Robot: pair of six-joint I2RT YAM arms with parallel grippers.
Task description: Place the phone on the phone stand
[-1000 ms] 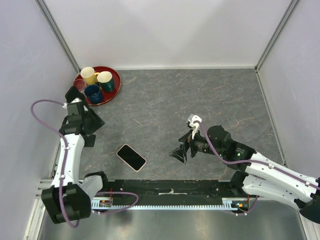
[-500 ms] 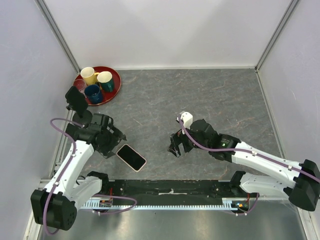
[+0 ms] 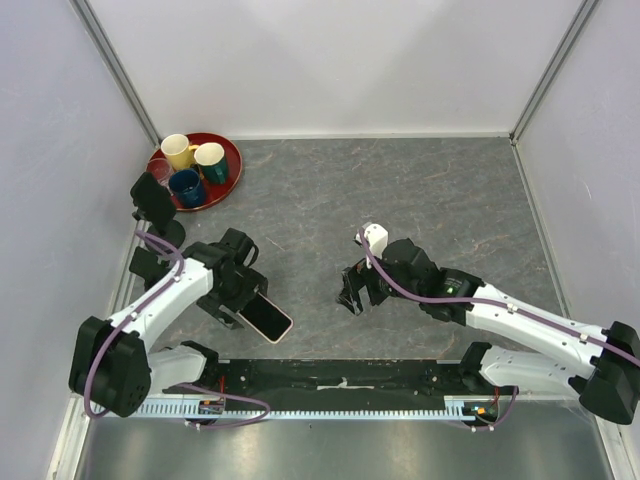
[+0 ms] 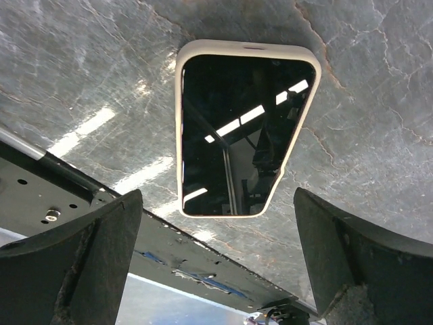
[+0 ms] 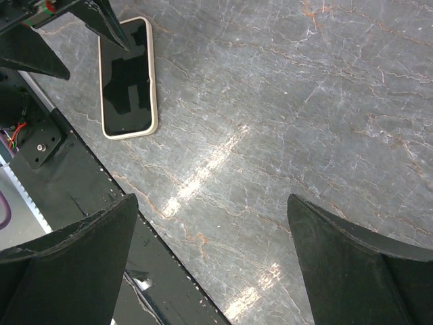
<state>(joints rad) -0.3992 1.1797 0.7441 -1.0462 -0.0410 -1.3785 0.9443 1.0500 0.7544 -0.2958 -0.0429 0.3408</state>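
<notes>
Phone point(image 3: 267, 318): cream-cased, dark glossy screen facing up, flat on the grey marbled table point(image 3: 400, 200), close to its near edge and skewed to that edge. Phone stand point(image 3: 151, 197): small, matte black, back plate upright, far over at the table's left side, well apart from the phone.

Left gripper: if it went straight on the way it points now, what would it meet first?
The phone, face up on the table, framed between the open fingers of the left gripper. Height above it is unclear.
</notes>
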